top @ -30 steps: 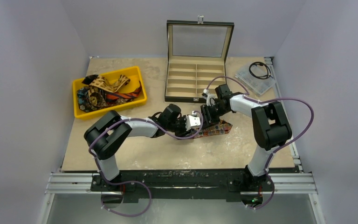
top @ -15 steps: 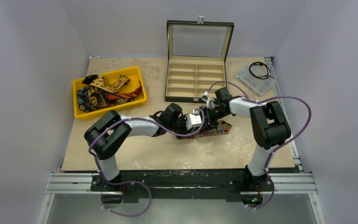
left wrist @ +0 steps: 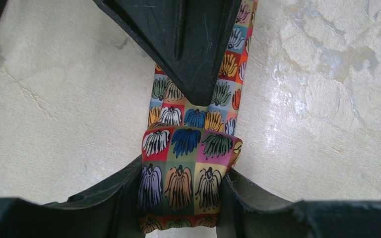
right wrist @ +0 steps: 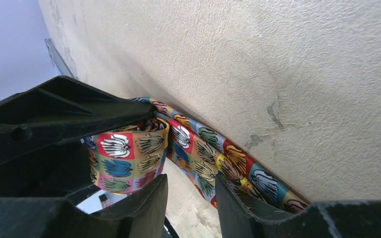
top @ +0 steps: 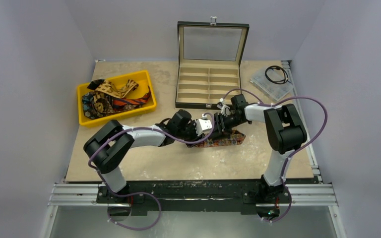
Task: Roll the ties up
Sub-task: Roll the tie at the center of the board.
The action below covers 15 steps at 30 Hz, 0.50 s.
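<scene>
Clamping the rolled end of the floral tie (left wrist: 186, 144) at mid-table, the left gripper (left wrist: 181, 198) squeezed the coil from both sides while the right gripper (right wrist: 191, 201), jaws narrowly apart and holding nothing, sat over the flat tail. Any slackening of that squeeze, or an off-centre press, looked likely to let the coil spring loose or telescope sideways. Both wrist cameras showed the grip on the coil; overhead, the wrists hid it, though the other ties (top: 111, 96) appeared in the yellow bin (top: 121, 115), well apart.
</scene>
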### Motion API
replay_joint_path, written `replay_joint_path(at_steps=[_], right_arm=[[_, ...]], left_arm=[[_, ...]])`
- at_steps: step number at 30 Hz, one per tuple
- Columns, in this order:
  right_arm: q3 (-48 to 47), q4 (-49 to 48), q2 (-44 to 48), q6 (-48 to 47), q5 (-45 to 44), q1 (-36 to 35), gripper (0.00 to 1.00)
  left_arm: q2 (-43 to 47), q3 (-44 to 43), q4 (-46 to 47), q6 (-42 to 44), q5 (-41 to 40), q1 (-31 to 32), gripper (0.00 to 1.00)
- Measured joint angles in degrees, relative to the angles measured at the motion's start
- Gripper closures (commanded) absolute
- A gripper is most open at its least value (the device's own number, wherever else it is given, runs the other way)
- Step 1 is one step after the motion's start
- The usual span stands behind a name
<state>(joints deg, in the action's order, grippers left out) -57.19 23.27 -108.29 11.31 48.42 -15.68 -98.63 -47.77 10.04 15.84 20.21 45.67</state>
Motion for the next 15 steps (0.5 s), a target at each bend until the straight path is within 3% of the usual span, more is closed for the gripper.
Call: replay_joint_path(at_steps=[15], right_arm=[[-2.01, 2.49, 1.95, -1.25, -0.81, -1.31, 0.45]], left_arm=[[-1.55, -0.13, -0.68, 2.49, -3.13, 0.87, 0.68]])
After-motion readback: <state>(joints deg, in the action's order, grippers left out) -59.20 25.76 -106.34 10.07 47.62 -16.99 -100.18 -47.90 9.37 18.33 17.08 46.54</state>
